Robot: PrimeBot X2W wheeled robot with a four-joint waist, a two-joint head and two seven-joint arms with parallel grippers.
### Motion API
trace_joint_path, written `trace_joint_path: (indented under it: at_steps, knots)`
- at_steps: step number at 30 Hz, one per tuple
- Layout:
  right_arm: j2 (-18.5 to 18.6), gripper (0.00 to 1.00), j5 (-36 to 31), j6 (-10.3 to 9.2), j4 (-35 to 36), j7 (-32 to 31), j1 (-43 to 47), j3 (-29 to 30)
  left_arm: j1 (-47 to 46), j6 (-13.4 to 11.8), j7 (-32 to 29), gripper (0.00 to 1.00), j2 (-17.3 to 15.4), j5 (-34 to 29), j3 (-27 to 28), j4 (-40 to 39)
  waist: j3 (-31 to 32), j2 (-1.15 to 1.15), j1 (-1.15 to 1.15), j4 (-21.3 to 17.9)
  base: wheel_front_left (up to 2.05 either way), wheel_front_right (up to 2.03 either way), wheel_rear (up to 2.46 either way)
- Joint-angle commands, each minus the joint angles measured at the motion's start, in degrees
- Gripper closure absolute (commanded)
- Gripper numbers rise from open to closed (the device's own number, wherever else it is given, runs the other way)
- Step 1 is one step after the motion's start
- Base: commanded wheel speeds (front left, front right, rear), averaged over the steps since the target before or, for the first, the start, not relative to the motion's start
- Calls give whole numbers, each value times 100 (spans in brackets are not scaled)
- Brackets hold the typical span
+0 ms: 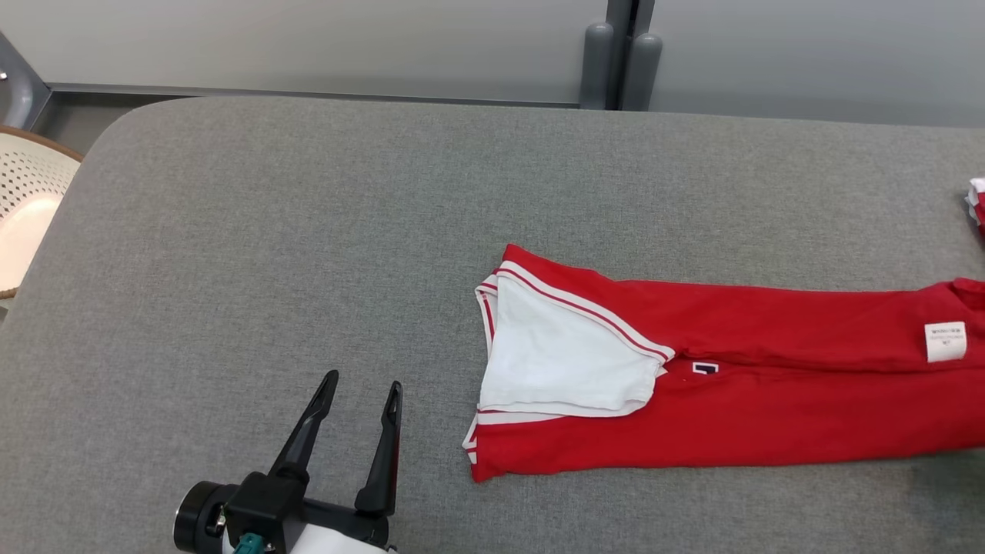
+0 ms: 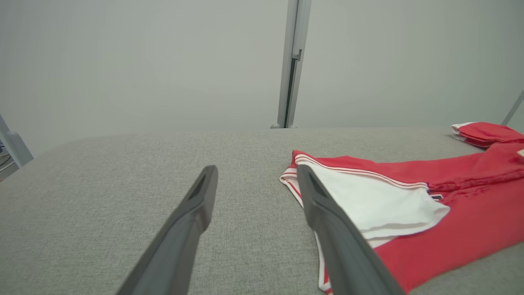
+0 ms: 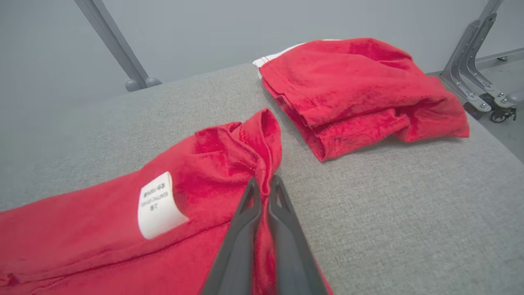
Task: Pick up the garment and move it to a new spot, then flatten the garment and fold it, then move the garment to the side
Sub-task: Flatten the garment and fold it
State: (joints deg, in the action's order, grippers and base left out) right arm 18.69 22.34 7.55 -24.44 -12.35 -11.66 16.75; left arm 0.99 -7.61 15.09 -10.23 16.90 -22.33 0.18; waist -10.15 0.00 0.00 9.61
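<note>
The grey padded table (image 1: 308, 231) spans the head view from edge to edge. The red garment (image 1: 769, 400) lies flat on it in the lower right, its long axis running straight across the frame from the middle to the right edge. Its white-lined, stripe-trimmed end points toward the centre. A second, folded red garment (image 3: 360, 90) sits in the upper right of the right wrist view, just beyond the first and apart from it. The left gripper (image 1: 363, 381) is at the lower left of the head view with its jaws spread wide and nothing in them. The garment's white end lies to its right and slightly higher in the frame, near but not touching. The right gripper (image 3: 264, 181) is clenched on a raised fold of red cloth at the garment's opposite end, just right of the small white label (image 3: 157, 205). Judging from this, the left arm is nearer the free end, but a fold by the right arm alone along that axis looks likely.
</note>
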Motion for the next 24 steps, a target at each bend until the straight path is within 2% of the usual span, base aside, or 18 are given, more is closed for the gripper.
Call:
trace_joint_path:
  at_steps: [1, 11, 17, 24]
  knots:
    - [1, 100, -7, -13, 227, -34, 66, -68, 65, 40, 6, 0, 2, -46, 52, 21, 28, 0, 0, -17, 0, 0, 0]
    - [-649, 100, -381, -9, 2503, -775, 468, -747, 115, 210, 6, 0, 178, -188, 165, 132, 191, 0, 0, 86, 0, 0, 0]
    - [-983, 100, -501, -9, 2935, -1013, 415, -1299, 132, 291, 6, 0, 275, -232, 205, 167, 254, 0, 0, 222, 0, 0, 0]
    - [-1235, 100, -516, -9, 2614, -968, 119, -2019, 156, 390, 6, 0, 373, -287, 243, 206, 286, 0, 0, 509, 0, 0, 0]
